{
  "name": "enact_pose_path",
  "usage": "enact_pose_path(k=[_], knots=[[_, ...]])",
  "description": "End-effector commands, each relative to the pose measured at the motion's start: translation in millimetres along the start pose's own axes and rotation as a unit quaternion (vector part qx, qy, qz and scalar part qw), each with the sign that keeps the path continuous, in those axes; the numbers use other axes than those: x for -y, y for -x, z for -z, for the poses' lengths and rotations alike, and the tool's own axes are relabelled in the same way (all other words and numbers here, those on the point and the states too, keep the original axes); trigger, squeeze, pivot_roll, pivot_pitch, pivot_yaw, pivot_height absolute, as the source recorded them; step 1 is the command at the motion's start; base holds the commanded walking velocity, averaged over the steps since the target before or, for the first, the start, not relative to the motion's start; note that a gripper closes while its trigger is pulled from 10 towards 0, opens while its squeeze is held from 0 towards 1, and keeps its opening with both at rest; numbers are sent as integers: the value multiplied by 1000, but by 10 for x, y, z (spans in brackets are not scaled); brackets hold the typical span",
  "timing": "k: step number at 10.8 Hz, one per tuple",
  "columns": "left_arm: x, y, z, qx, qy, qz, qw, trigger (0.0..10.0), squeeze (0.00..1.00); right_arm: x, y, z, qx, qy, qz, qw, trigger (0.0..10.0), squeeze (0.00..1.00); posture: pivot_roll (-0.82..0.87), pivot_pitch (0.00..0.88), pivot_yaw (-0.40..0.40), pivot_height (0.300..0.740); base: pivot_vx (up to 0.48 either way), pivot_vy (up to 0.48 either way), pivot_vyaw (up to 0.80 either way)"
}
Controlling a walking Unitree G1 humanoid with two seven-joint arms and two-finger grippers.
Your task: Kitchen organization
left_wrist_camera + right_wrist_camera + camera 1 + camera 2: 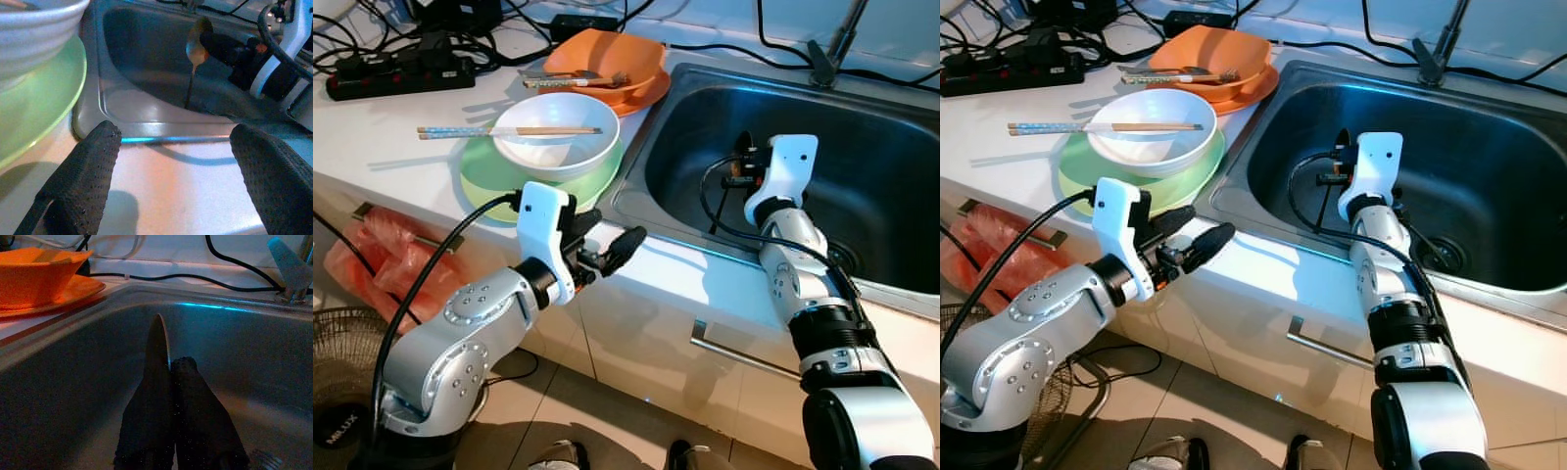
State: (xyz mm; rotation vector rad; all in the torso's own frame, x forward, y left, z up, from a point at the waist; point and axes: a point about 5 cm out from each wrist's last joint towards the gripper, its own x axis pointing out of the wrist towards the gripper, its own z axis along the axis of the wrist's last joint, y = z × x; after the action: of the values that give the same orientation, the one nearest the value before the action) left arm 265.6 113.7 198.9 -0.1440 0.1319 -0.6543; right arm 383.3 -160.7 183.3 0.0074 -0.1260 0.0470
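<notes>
Gleaming steel sink (862, 186) beside white counter (382, 147)

A white table (372, 147) runs across the scene, and a stainless steel sink basin (862, 147) is set into it. All else is placed from that sink. At its far rim stands the base of a grey metal tap (824, 59), with black cables (724, 49) trailing along the pale surface behind it. Below the sink's near rim, white cabinet fronts carry a long metal bar handle (744, 357). Under them lies a floor of pale beige tiles (607, 421). Beyond the sink's left side, past the cabinets, a red plastic bag (372, 264) hangs above a round black wire fan guard (337, 382). Cool bluish light glints along the sink's steel edges.
</notes>
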Motion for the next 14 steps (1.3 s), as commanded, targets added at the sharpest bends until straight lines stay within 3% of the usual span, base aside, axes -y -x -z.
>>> enact_pose_path(k=[1, 2, 3, 4, 7, 10, 11, 14], knots=[[21, 22, 40, -10, -5, 3, 1000, 10000, 0, 47, 22, 111, -20, -6, 5, 1000, 0, 1000, 187, 180, 43, 740, 0, 0, 0], [25, 23, 53, -14, -6, 5, 1000, 10000, 0, 46, 15, 115, -21, -7, 7, 1000, 0, 608, 186, 178, 43, 740, 0, 0, 0], [35, 16, 53, -14, -5, 8, 1000, 10000, 0, 12, 11, 124, -25, -16, -5, 1000, 0, 0, 187, 176, 44, 740, 0, 0, 0], [39, 7, 42, -12, -5, 9, 1000, 10000, 0, -2, 12, 131, -26, -5, -9, 1000, 10000, 1000, 188, 174, 44, 740, 0, 0, 0], [40, 7, 50, -13, -3, 12, 1000, 10000, 0, -2, -8, 98, -18, 10, -12, 1000, 10000, 1000, 188, 171, 47, 740, 0, 0, 0], [32, 0, 59, -14, -3, 11, 1000, 10000, 0, -41, -21, 71, -17, -5, -32, 999, 10000, 1000, 186, 167, 45, 740, 0, 0, 0], [-5, -1, 20, 1, -9, -8, 1000, 10000, 0, -63, -25, 29, -5, -18, -39, 999, 10000, 1000, 184, 166, 45, 740, 0, 0, 0], [-175, -42, -199, 65, -42, -69, 995, 10000, 0, -81, 12, -38, 13, 6, -23, 1000, 10000, 1000, 162, 142, 43, 740, 0, 0, 0]])
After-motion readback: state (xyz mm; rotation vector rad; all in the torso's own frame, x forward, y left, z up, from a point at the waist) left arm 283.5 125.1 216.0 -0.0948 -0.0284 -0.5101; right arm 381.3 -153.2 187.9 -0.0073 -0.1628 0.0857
